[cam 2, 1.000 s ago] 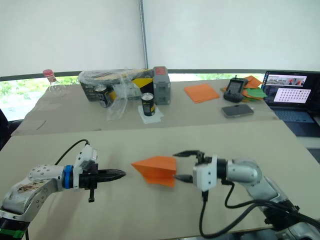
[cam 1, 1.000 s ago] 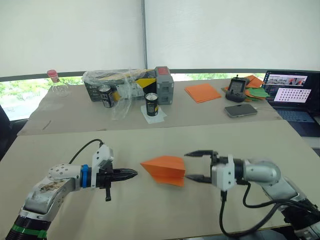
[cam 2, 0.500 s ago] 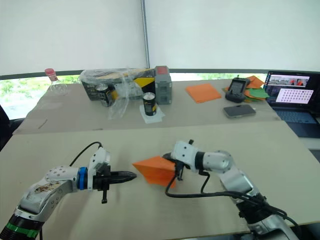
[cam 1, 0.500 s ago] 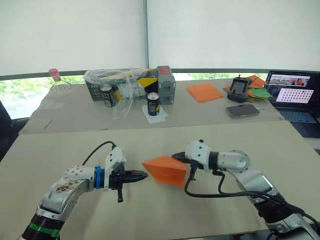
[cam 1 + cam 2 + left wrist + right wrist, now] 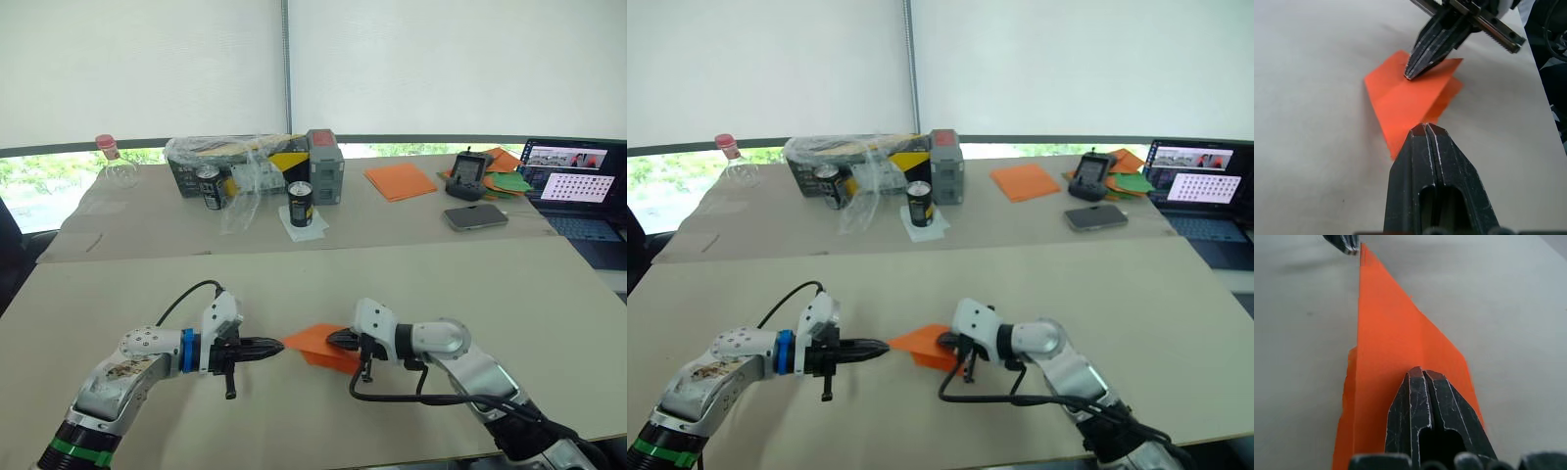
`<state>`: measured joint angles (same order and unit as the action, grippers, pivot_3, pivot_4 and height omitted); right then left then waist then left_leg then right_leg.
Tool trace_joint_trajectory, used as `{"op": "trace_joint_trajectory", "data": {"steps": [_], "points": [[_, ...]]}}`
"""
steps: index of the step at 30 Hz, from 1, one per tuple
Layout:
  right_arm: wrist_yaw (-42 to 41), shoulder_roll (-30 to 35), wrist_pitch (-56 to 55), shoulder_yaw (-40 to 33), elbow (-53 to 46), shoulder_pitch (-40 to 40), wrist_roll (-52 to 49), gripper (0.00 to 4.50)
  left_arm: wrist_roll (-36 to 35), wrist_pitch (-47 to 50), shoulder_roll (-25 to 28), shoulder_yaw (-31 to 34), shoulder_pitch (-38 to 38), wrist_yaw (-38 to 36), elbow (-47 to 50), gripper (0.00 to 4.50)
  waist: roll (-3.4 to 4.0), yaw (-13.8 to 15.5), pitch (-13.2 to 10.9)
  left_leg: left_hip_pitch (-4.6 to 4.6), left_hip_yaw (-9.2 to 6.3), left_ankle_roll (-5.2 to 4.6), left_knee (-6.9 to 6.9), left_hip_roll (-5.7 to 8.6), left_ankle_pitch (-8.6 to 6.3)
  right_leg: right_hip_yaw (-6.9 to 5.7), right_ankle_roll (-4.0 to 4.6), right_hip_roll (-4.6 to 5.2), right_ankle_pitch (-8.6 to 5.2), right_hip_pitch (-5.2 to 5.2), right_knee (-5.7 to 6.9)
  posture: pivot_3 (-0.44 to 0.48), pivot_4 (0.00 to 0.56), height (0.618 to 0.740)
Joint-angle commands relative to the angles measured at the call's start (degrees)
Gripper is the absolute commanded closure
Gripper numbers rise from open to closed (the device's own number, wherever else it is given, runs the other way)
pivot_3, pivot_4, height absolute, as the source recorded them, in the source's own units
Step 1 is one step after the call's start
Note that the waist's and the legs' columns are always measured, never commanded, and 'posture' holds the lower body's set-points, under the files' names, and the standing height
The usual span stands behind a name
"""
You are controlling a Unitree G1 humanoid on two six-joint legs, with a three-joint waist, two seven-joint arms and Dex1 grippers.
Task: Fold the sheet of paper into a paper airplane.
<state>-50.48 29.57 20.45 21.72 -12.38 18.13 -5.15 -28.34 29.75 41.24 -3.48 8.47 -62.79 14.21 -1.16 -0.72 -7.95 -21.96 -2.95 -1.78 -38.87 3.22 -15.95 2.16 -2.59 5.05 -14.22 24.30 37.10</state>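
Paper airplane [image 5: 318, 343], a flat orange wedge, lay on the near tabletop [image 5: 490, 284] in the left eye view, between the two arms. The left gripper [image 5: 277, 345] met its pointed nose with fingers pressed together; the right gripper [image 5: 334, 339], also closed, bore down on the wedge's wide end. Well apart, on the far side of the tabletop, sat a stack of orange sheets [image 5: 398, 180], two cans [image 5: 299, 205] and a laptop [image 5: 573, 186].

In the left wrist view the left gripper's closed tip touched the nose of the wedge, while the right gripper's tip pressed on top of a central crease near the far edge.

In the right wrist view the right gripper rested on the layered paper with no paper between its fingers; the nose ran away toward the left gripper's tip.

The step looked like sharpening a crease. Done well, the left tip would pin the nose firmly while the right drags along the fold line with light pressure, so the thin paper neither skids nor buckles.
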Motion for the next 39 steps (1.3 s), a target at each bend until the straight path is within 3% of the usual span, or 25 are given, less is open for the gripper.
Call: {"op": "trace_joint_trajectory", "data": {"steps": [1, 12, 22, 31, 39], "points": [[0.5, -0.4, 0.7, -0.2, -3.3, -1.5, -0.6, 4.47, -0.3, -0.7, 0.9, 1.0, 0.6, -0.9, 0.8, 4.5, 0.0, 0.0, 0.0, 0.0, 0.0, 0.0, 0.0, 0.0, 0.0, 0.0, 0.0, 0.0, 0.0, 0.0, 0.0, 0.0, 0.15, 0.74], [1.6, -0.8, -0.4, -0.1, -3.9, -3.5, 1.1, 4.47, 0.8, -1.1, 0.6, -0.6, 3.2, -1.9, -1.5, 4.5, 0.0, 0.0, 0.0, 0.04, -0.01, 0.01, 0.0, 0.01, 0.01, -0.04, 0.0, -0.02, 0.0, -0.03, 0.01, 0.0, 0.15, 0.74], [2.2, -0.9, -1.8, 0.2, -2.0, -5.0, 2.2, 4.47, 7.5, -6.2, -6.0, -10.3, 7.1, -2.7, -8.0, 4.5, -0.01, 0.0, 0.0, 0.02, 0.0, 0.01, -0.02, 0.06, 0.01, -0.06, -0.01, -0.02, 0.0, -0.03, 0.02, 0.0, 0.15, 0.74], [3.4, -0.5, -2.5, -0.7, -3.3, -5.5, 2.9, 4.47, 14.6, -11.2, -6.2, -14.5, 6.5, -2.5, -12.6, 4.5, -0.03, 0.0, 0.0, 0.13, 0.0, 0.0, -0.03, 0.04, 0.01, -0.05, -0.01, -0.04, 0.0, -0.13, 0.02, 0.0, 0.15, 0.74], [2.6, 0.2, 3.9, -10.9, -9.7, -5.1, -7.2, 4.47, 17.1, -13.3, -5.8, -16.1, 4.0, -1.6, -13.9, 4.5, -0.03, 0.0, 0.1, 0.19, 0.0, 0.0, -0.03, 0.02, 0.0, -0.03, -0.01, -0.04, 0.0, -0.18, 0.03, 0.0, 0.15, 0.74]]}}
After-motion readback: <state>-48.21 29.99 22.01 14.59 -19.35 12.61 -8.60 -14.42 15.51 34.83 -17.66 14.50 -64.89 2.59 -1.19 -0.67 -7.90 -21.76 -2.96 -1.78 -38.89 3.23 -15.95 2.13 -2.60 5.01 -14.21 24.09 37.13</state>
